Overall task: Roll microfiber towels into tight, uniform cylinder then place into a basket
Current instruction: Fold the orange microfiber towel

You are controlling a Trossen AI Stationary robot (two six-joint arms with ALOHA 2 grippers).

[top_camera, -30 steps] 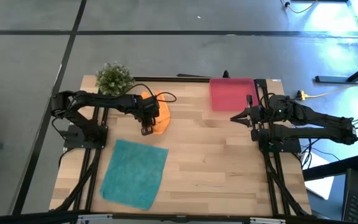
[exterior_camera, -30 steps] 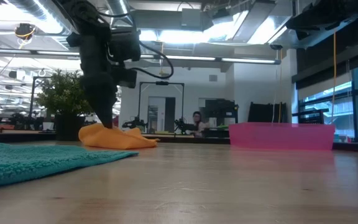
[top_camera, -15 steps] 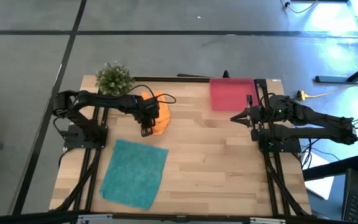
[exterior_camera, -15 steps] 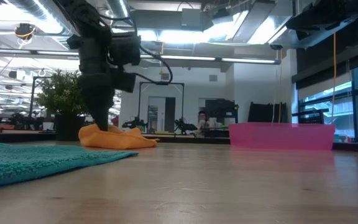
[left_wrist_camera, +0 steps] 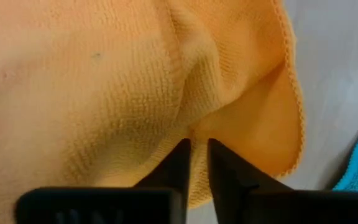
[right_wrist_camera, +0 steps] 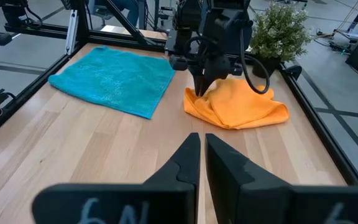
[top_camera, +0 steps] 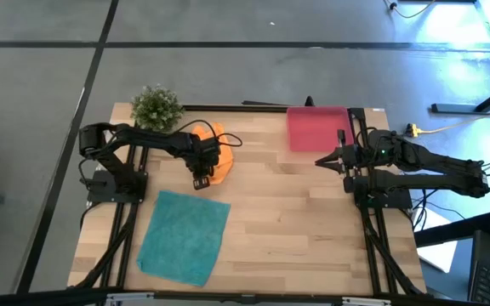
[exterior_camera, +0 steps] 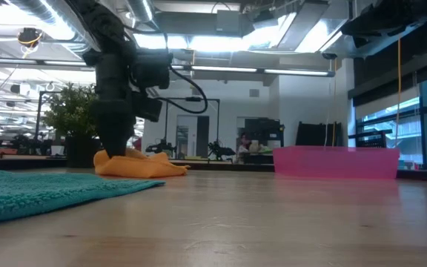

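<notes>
Vs a sec ago: left gripper [top_camera: 198, 181] has gone from spread fingers to nearly closed, now pinching a fold at the edge of the orange towel [top_camera: 218, 158]; wrist view shows the two fingers [left_wrist_camera: 176, 163] with only a thin slit between them and orange cloth nipped at the tips. Left arm's also shifted a bit, elbow drawn back toward its base. Towel, other cloth & right arm unchanged. Count: 2 towels, 1 orange, crumpled in a heap near the plant [top_camera: 156, 106] at table's back-left, and 1 teal towel [top_camera: 184, 237] lying flat at front-left, apart from the orange one. 1 basket [top_camera: 316, 127], pink, back-right of table, nothing visible in it. 1 plant. 2 arms. Right gripper [top_camera: 319, 160] hovers just in front of basket, fingers together, holding nothing.
</notes>
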